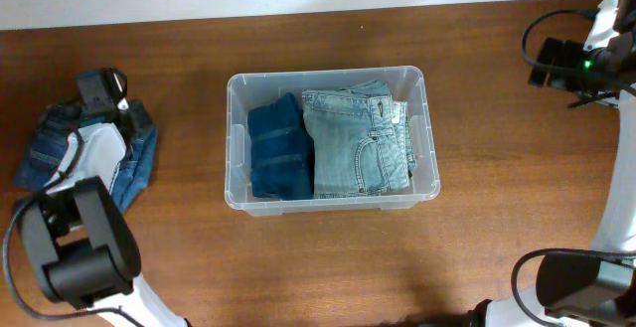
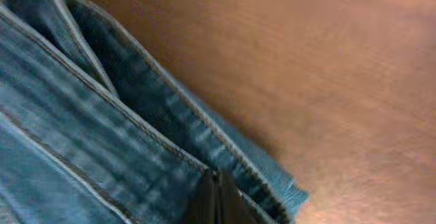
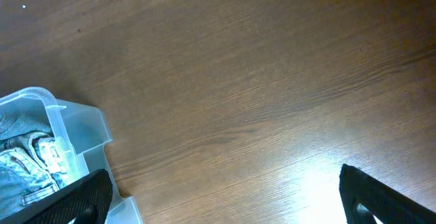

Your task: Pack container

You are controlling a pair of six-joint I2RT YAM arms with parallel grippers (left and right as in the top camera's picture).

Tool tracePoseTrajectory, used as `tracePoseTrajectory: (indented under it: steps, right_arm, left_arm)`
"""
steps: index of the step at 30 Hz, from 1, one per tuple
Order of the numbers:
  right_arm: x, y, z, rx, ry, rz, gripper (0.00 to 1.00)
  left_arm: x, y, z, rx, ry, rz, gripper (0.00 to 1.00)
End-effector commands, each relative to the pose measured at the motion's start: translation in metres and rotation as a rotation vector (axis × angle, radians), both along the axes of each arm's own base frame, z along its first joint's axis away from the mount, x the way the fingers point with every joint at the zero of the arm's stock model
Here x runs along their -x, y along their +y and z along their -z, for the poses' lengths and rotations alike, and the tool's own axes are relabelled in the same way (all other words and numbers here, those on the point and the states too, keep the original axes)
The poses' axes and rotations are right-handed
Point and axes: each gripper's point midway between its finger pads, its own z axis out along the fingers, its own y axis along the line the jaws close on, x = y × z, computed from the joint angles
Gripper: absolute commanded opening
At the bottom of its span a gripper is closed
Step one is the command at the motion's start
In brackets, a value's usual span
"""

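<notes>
The left arm covers much of the loose jeans (image 1: 45,140) at the table's (image 1: 328,267) 9 o'clock, and it hides its own fingers from overhead. The left wrist view is blurred and shows denim seams and bare wood. There the left gripper (image 2: 216,198) is clenched, its dark tips pressed together against the cloth. Whether any denim is pinched between them cannot be told.

The right gripper (image 3: 225,207) is up at 2 o'clock, released and wide. Both its fingers are cut off by the frame's lower edge, with only wood between them.

The container (image 1: 333,200) stands at the table's centre, apart from both arms. Inside it, a folded dark garment (image 1: 278,150) fills the 9 o'clock half. Folded light jeans (image 1: 358,146) fill the 3 o'clock half and touch the dark garment.
</notes>
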Motion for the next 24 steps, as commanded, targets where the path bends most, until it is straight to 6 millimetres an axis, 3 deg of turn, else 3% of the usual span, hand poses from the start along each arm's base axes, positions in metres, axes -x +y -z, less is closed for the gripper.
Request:
tracePoseTrajectory:
  steps: [1,15,24]
  right_arm:
    - [-0.001,-0.002,-0.001,0.001,-0.002,0.009,0.98]
    - [-0.001,-0.002,-0.001,0.001,-0.002,0.009,0.98]
    - [-0.001,-0.002,-0.001,0.001,-0.002,0.009,0.98]
  left_arm:
    - [0.011,-0.005,0.029,0.036,0.085,-0.003,0.0]
    - [0.07,-0.02,0.054,0.14,0.319,-0.1,0.0]
    - [0.077,-0.039,0.057,0.24,0.349,-0.063,0.0]
